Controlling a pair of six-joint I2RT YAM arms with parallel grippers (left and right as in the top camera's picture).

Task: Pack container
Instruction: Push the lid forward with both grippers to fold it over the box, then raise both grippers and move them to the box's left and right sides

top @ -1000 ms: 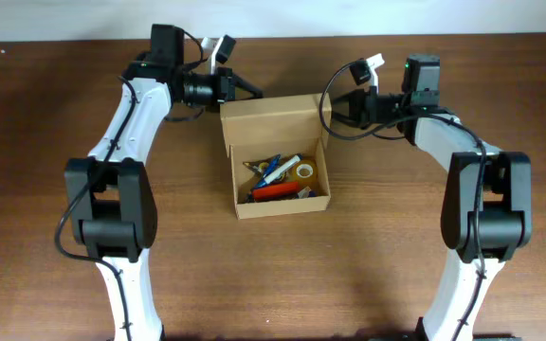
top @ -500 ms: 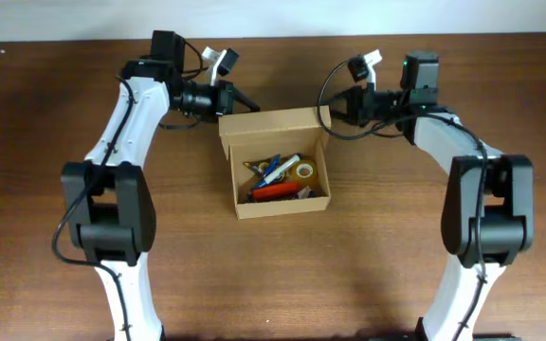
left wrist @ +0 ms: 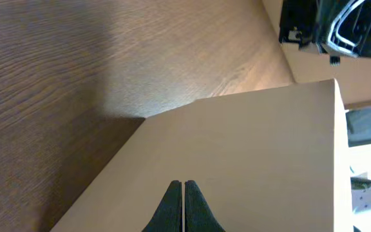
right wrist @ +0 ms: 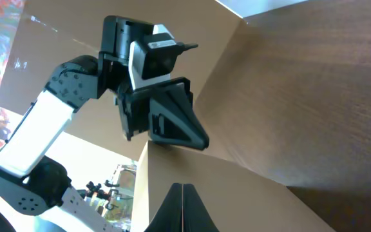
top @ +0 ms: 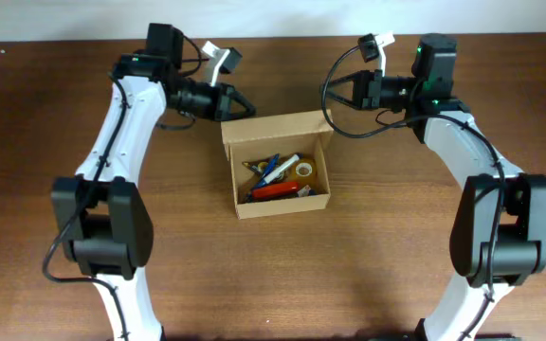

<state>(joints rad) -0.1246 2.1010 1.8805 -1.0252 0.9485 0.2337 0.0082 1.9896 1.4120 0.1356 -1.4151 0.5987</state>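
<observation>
The container [top: 322, 180] is a tan cardboard box at the table's middle, open on top. Inside lie blue pens [top: 275, 169], a red item [top: 275, 190] and a tape roll [top: 303, 170]. Its hinged flap lid [top: 275, 126] stands up along the far edge. My left gripper [top: 245, 107] is shut and empty just behind the flap's left corner. My right gripper [top: 339, 97] is shut and empty behind the right corner. The left wrist view has the shut fingertips [left wrist: 183, 187] right in front of the flap [left wrist: 256, 142]. In the right wrist view the gripper [right wrist: 182, 188] is shut, with the flap [right wrist: 237, 193] just beyond it.
Brown wooden table [top: 45, 142] all round the box. A pale wall runs along the far edge [top: 282, 19]. The left arm's gripper [right wrist: 166, 122] shows across the flap in the right wrist view. Both arm bases stand at the near side.
My right arm has lifted and my left has shifted slightly behind the box. The flap looks shorter from above, so it now stands more upright. Both grippers stayed shut.
</observation>
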